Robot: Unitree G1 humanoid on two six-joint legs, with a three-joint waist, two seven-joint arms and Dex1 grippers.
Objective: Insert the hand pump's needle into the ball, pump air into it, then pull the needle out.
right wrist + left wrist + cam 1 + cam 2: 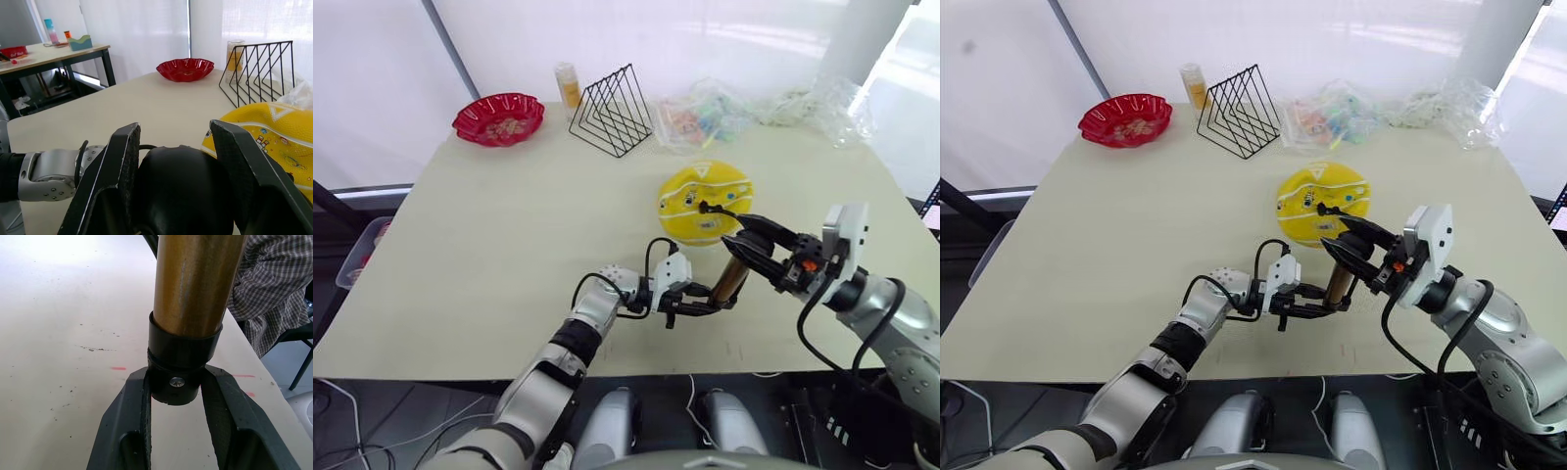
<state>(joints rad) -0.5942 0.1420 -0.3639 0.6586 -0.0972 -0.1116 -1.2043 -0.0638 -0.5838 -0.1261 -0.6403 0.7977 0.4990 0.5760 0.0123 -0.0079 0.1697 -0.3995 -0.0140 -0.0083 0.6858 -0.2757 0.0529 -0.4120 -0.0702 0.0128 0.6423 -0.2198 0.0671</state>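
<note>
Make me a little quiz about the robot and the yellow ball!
1. True or false: the ball looks squashed flat on the table.
2. Which gripper clamps the bottom cap of the hand pump? A) left B) right
3. What colour is the bowl at the far corner?

Key: 1 true. 2 A, the left gripper; the right gripper holds the top. 3 red.

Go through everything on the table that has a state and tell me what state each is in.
ball: squashed flat, hose fitting at its top
hand pump: upright, held at both ends
left end effector: shut on the pump's base cap
right end effector: shut on the pump's black handle
red bowl: upright
wire rack: standing
</note>
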